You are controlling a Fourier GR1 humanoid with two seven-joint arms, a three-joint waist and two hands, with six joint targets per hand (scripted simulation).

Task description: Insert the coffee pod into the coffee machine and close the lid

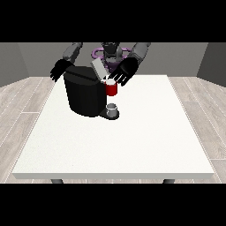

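The black coffee machine (86,95) stands on the white table (132,141) at its far left. Its grey lid (99,69) is tilted up and open. A red thing at the machine (111,89) sits at the machine's front right. Below it, a grey thing (112,108) stands on the machine's base. The hand at the view's right (124,72) hovers just above and to the right of the red thing, with its fingers spread and pointing down. The hand at the view's left (60,69) is open beside the machine's upper left corner.
The robot's torso (110,53) rises behind the machine at the table's far edge. Wooden floor surrounds the table. The table's near edge (114,175) runs across the bottom of the view.
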